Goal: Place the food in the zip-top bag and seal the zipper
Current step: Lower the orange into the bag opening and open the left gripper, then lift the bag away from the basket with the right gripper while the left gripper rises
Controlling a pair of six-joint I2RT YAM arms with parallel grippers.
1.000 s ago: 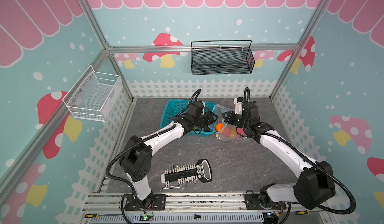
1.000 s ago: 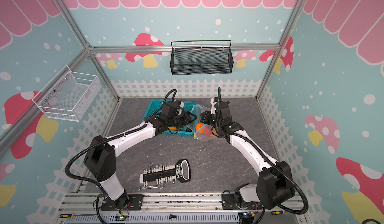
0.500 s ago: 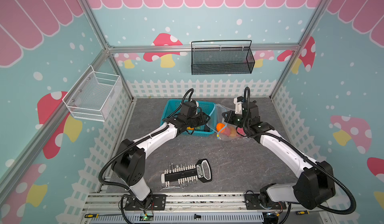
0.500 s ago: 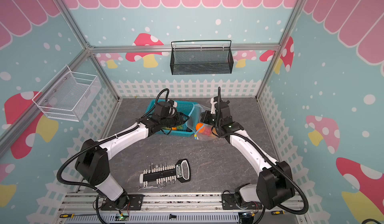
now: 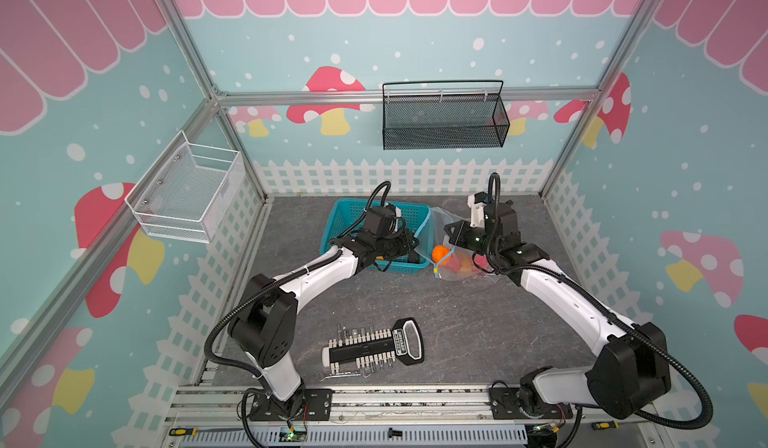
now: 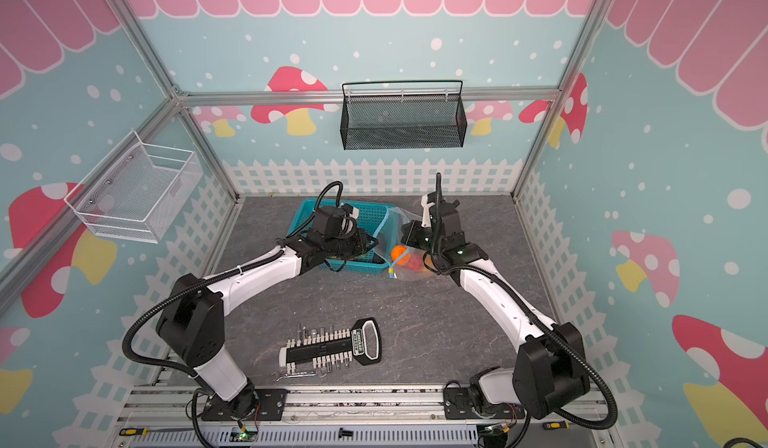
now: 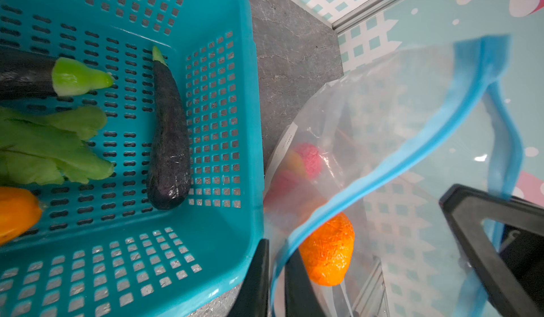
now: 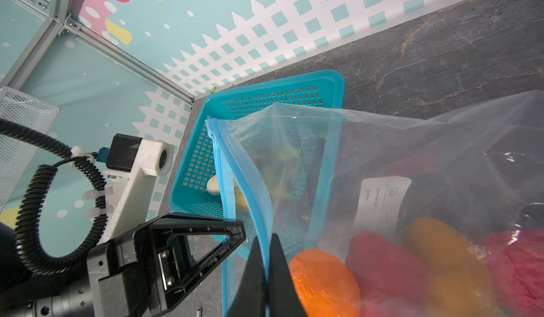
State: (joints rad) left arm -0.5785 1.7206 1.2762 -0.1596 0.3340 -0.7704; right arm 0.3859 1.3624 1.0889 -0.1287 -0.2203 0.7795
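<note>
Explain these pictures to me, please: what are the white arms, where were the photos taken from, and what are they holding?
These are two robot arms mounted at the front of a table, each ending in a two-fingered gripper. The two wide pictures look down from overhead, side by side; the two close-ups come from cameras on the arms' wrists. On the table stand a teal basket with toy vegetables, such as an eggplant, a clear zip-top bag already holding toy food, including an orange piece, and, nearer the front, a tool-bit set. The left gripper and the right gripper each pinch one side of the bag's blue zipper, holding its mouth open.
</note>
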